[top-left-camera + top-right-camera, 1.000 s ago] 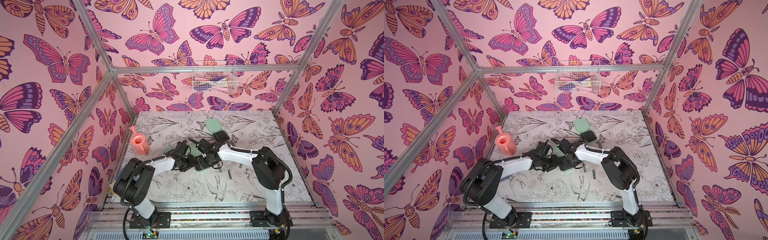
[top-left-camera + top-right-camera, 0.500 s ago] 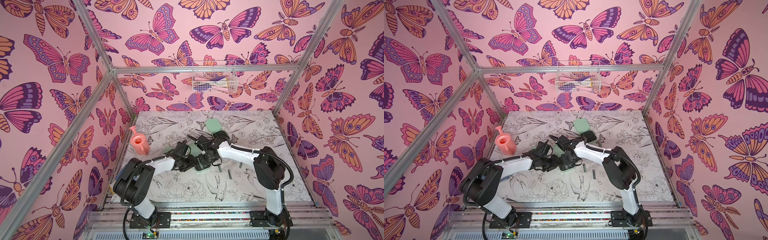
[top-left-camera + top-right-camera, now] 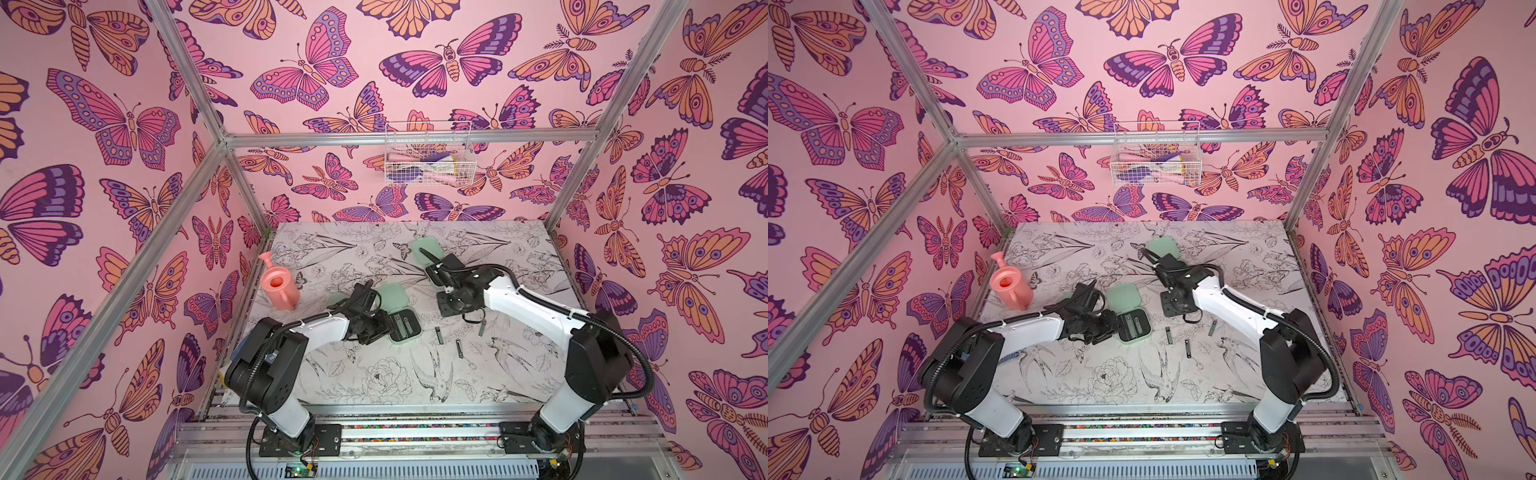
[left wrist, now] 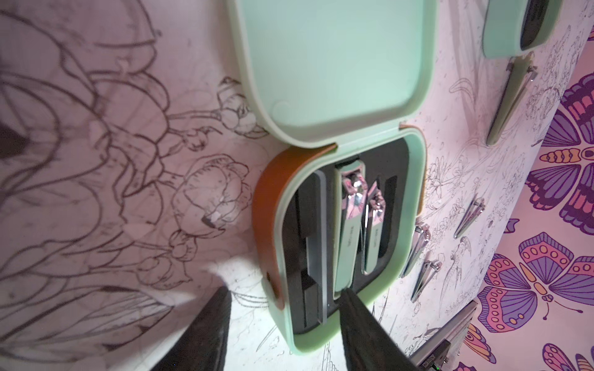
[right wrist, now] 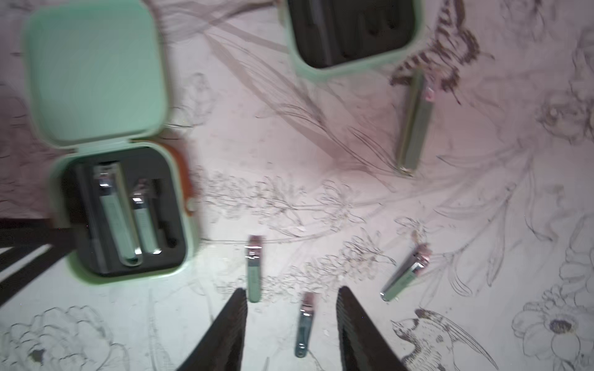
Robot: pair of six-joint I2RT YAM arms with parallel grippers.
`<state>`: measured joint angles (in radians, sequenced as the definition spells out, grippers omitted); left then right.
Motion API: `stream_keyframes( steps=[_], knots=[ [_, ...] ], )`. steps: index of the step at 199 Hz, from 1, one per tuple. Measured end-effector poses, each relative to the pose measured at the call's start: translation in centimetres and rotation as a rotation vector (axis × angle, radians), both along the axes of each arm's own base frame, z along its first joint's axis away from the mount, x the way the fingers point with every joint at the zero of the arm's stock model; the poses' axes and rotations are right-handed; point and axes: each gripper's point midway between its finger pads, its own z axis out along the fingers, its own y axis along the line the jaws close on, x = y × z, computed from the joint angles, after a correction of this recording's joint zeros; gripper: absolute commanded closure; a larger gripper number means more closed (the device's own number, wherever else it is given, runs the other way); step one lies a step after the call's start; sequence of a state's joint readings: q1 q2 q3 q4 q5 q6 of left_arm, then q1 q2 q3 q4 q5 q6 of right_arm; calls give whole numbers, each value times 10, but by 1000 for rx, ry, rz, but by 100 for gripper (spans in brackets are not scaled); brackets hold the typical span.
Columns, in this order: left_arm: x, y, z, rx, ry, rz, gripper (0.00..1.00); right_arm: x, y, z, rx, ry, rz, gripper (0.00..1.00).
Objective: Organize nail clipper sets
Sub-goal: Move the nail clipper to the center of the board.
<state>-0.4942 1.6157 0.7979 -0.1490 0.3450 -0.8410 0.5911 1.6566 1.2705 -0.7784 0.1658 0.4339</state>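
Left wrist view: the left gripper [image 4: 283, 298] is sitting open across one wall of the open mint-green case [image 4: 334, 70] lying on the table [image 4: 128, 160]. The right gripper [image 5: 291, 295] is hanging open over a small loose clipper [image 5: 305, 324].

Mint-green case [image 3: 390, 296] w/ black inside, pink watering can [image 3: 279, 287], b&w floral table [image 3: 353, 386], pink butterfly walls [image 3: 104, 174].

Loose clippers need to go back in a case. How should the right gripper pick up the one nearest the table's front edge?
Grip the front clipper across its narrow middle, straight down from above: it lies flat on the table, long sides free, lined up with the right gripper.
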Motion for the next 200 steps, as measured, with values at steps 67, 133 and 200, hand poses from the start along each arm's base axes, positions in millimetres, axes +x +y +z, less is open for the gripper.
stream_keyframes(
  steps=[67, 133, 200],
  knots=[
    [0, 0, 8, -6, -17, -2, 40, 22, -75, -31, -7, 61, -163, 47],
    [0, 0, 7, -4, -15, -5, 41, -46, -99, -65, 11, 147, -319, 51],
    [-1, 0, 6, -4, -14, -7, 41, -24, -85, -76, 81, 113, -374, 59]
  ],
)
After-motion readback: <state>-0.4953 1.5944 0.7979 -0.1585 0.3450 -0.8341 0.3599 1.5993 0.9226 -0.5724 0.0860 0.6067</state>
